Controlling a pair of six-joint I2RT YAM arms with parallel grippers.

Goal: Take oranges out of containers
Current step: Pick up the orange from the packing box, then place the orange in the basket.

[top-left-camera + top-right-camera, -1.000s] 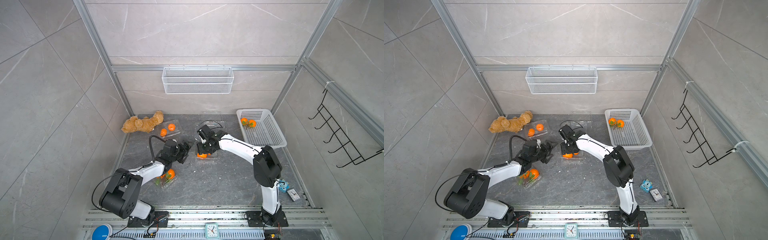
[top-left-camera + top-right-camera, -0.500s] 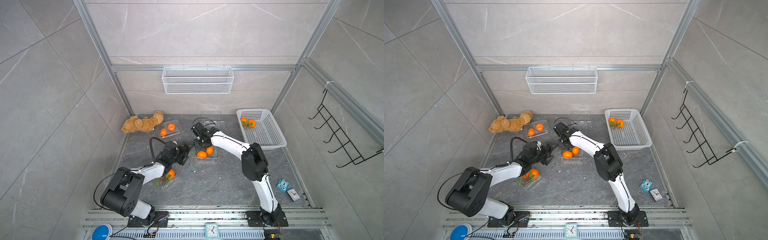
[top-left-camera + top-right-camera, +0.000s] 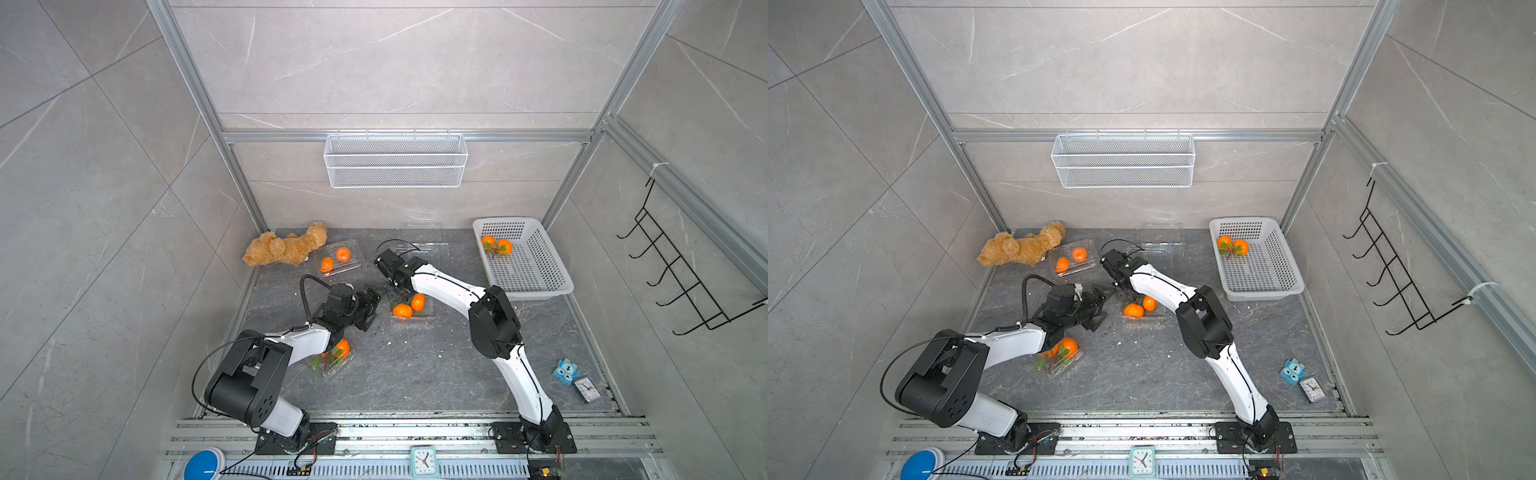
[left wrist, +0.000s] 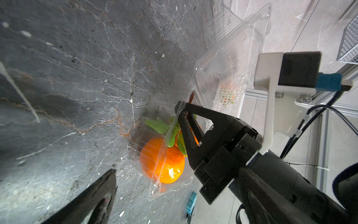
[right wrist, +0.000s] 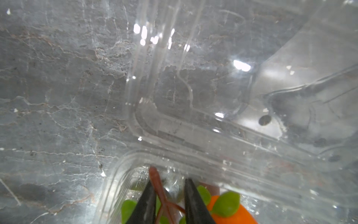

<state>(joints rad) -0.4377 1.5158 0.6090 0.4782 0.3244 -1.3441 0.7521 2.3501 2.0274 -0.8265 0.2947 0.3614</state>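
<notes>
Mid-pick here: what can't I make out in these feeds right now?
- Right gripper on the stem: pinch unclear. The right wrist view crops the fingers, and both top views show them too small, partly under the right arm.
- Near container: the left forearm hides part of its oranges in both top views.

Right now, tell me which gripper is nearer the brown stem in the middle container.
Right. The right gripper straddles the stem; the left gripper sits open outside the container.

Teddy bear (image 3: pixel 286 248), perforated basket (image 3: pixel 534 272), wire wall basket (image 3: pixel 395 168)
</notes>
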